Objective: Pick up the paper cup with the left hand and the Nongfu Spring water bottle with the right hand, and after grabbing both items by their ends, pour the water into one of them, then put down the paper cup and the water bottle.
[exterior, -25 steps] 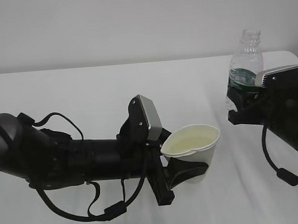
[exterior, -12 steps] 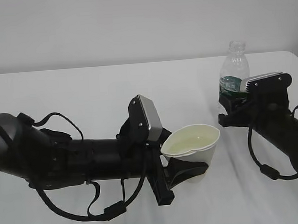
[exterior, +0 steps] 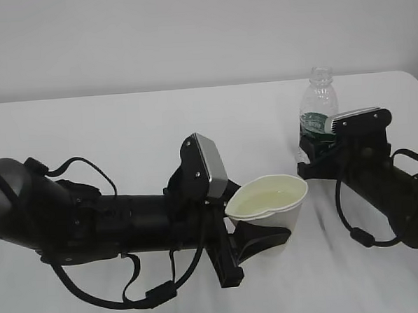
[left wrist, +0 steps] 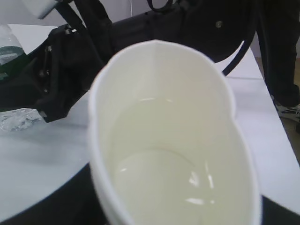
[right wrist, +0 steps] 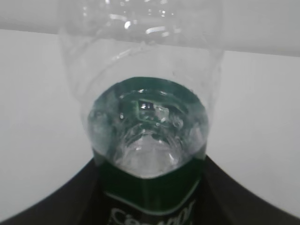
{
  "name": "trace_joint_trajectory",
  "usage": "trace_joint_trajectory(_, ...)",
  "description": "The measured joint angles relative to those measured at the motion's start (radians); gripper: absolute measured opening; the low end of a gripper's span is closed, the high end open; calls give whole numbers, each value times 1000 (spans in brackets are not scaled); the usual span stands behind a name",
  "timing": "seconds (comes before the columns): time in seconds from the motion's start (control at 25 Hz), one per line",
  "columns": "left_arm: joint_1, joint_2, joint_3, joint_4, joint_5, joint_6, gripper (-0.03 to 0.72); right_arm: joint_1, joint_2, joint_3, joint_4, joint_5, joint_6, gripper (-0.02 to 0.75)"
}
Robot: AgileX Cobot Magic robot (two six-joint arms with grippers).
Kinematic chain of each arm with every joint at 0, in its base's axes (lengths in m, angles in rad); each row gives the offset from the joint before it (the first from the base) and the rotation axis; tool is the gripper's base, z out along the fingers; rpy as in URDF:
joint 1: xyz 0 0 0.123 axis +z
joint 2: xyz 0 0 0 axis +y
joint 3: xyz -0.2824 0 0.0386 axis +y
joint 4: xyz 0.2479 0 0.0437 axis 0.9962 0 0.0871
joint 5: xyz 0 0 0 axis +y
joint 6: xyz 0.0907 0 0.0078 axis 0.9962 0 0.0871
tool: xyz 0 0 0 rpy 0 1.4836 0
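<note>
Right hand (exterior: pixel 315 166) grips the clear green-labelled Nongfu Spring water bottle (exterior: pixel 315 116) upright and has lowered it toward the table; left hand (exterior: pixel 259 239) clasps the water-filled, squeezed white paper cup (exterior: pixel 270 203). Pouring looks finished.

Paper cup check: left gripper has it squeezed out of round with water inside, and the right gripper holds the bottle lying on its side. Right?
Not quite. The bottle is upright in the right gripper, neck up, as the exterior view shows. The rest holds: the left gripper squeezes the paper cup, which has water inside.
</note>
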Motion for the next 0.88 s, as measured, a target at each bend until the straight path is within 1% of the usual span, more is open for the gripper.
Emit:
trace_joint_trajectory(0.28,0,0,0,0,4,0,382,0,35,-50,0,0,-1,350)
trace_joint_trajectory(0.72,0,0,0,0,4,0,382,0,63,-64,0,-34,-1,351)
trace_joint_trajectory(0.8,0,0,0,0,4,2,382,0,63,-64,0,-34,-1,368)
trace_joint_trajectory(0.88,0,0,0,0,4,2,382,0,63,-64,0,-36,-1,418)
